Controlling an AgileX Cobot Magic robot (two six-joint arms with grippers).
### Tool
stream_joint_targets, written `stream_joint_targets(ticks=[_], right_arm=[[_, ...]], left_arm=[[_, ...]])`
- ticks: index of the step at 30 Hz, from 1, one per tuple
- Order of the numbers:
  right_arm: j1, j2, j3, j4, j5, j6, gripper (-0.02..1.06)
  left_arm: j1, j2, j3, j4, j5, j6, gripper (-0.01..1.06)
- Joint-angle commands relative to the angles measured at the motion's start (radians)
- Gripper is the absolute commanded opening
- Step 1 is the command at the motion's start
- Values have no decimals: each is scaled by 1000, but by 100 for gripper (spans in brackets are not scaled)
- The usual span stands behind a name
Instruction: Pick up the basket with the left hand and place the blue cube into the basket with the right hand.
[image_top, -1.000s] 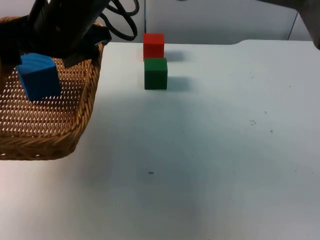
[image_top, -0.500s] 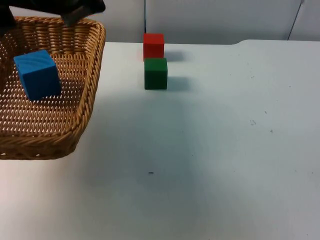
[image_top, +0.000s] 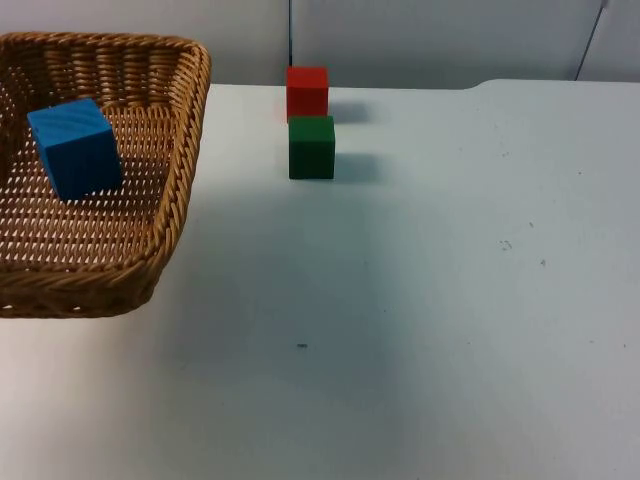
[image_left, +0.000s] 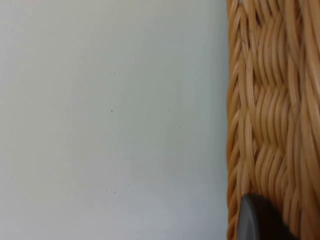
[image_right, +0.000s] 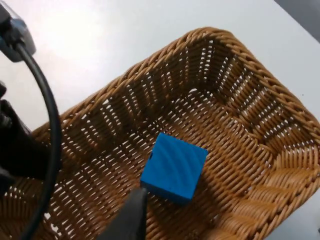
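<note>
The wicker basket (image_top: 170, 215) sits at the left of the top view with the blue cube (image_top: 76, 148) lying loose inside it. In the left wrist view the basket's woven rim (image_left: 272, 115) runs right beside my left gripper's black fingertip (image_left: 257, 220), which presses against it. From above, the right wrist view looks down into the basket (image_right: 260, 125) onto the blue cube (image_right: 175, 166). A black fingertip (image_right: 131, 216) of my right gripper hangs above the weave beside the cube, holding nothing.
A red cube (image_top: 307, 91) stands at the table's far edge with a green cube (image_top: 311, 147) just in front of it, both to the right of the basket. White table (image_top: 450, 300) stretches to the right and front.
The black arm that hung over the basket's far side has pulled up and back out of the top view. Basket and blue cube have stayed where they were.
</note>
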Motion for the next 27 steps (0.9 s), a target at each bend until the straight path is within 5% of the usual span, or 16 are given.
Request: stream_joint_targets(ticks=[1, 7, 10, 14, 27], right_arm=[[2, -78, 59, 5, -54, -26, 102], [2, -220, 329, 8, -279, -34, 102], [2, -373, 656, 8, -513, -49, 102], [2, -485, 886, 8, -669, -49, 102], [4, -767, 1380, 33, -908, -21, 102]], left_arm=[[-3, -8, -1, -42, 16, 0, 0], [-3, -8, -1, -44, 16, 0, 0], [-3, -8, -1, -52, 16, 6, 0], [-3, -8, -1, -54, 9, 7, 0], [-46, -8, -1, -63, -138, 43, 0]])
